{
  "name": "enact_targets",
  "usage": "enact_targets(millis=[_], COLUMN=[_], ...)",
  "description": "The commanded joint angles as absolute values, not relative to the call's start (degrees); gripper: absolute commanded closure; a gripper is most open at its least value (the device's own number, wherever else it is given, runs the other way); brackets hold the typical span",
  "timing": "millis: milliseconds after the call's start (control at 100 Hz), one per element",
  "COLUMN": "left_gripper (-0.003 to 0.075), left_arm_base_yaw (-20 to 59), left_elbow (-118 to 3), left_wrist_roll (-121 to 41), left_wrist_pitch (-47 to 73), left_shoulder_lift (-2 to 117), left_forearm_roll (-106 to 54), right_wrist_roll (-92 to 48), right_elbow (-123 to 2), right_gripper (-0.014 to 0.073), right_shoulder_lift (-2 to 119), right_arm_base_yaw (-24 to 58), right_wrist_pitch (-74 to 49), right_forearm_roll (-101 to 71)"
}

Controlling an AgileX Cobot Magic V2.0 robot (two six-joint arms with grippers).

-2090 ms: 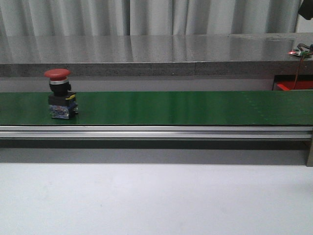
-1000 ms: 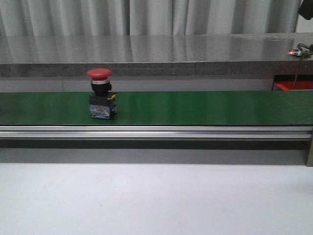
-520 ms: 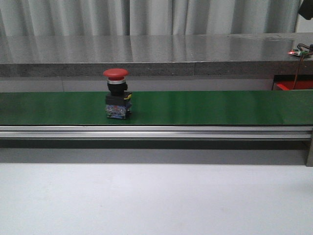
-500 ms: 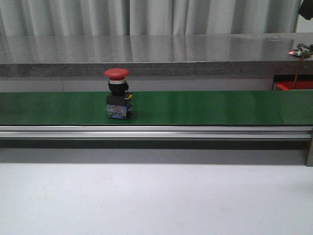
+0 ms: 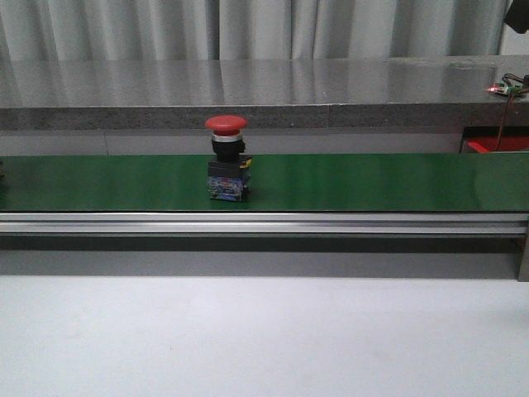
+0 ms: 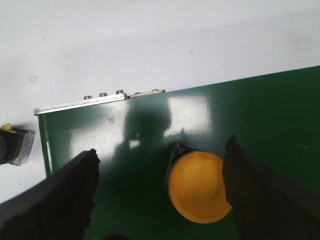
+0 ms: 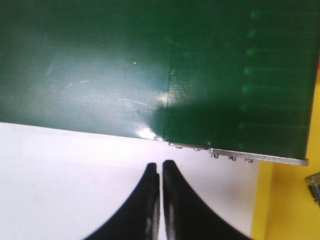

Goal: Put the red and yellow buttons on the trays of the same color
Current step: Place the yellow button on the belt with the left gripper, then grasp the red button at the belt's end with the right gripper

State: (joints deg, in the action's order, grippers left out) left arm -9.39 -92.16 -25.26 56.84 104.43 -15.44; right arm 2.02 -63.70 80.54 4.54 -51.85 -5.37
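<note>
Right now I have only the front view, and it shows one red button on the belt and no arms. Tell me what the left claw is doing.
Observer: The left claw is open. A yellow button sits between its fingers in the left wrist view, on the green belt near the belt's end.
Operator: Report the right claw.
Observer: The right claw is shut and empty, over the white table just off the belt's edge.
Operator: Check for a tray.
Observer: The right wrist view shows a yellow surface beside the belt's end, probably the yellow tray.
</note>
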Motion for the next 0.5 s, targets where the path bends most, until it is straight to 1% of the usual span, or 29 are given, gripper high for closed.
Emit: enact_targets(millis=[0, 200, 270, 360, 410, 490], left_gripper=[0.0206, 0.0209, 0.0238, 0.0335, 0.0407, 0.0547], left_arm_base_yaw=[-9.0, -9.0, -9.0, -9.0, -9.0, -9.0], left_elbow=[-94.51, -94.51, -94.51, -94.51, -94.29, -94.29], left_wrist_roll=[-24.92, -24.92, -24.92, -24.92, -24.92, -24.92], left_wrist_pitch=[55.44, 55.66, 55.95, 56.51, 56.64, 57.66], left_shoulder_lift=[98.47, 93.06, 91.22, 89.1, 87.97, 86.34], left_forearm_roll=[-18.91, -21.45, -22.1, -24.52, -25.74, -26.02], right_wrist_roll=[1.39, 1.39, 1.39, 1.39, 1.39, 1.39], right_elbow=[-65.61, -65.61, -65.61, -65.61, -65.61, -65.61], right_gripper=[0.0563, 0.0563, 0.0563, 0.0563, 0.0563, 0.0563], right_shoulder_lift=[78.31, 78.31, 78.31, 78.31, 78.31, 78.31], right_arm_base_yaw=[4.65, 4.65, 4.65, 4.65, 4.65, 4.65], right_wrist_pitch=[-50.27, -50.27, -50.27, -50.27, -50.27, -50.27], right_forearm_roll=[-5.76, -5.76, -5.76, -5.76, -5.76, -5.76])
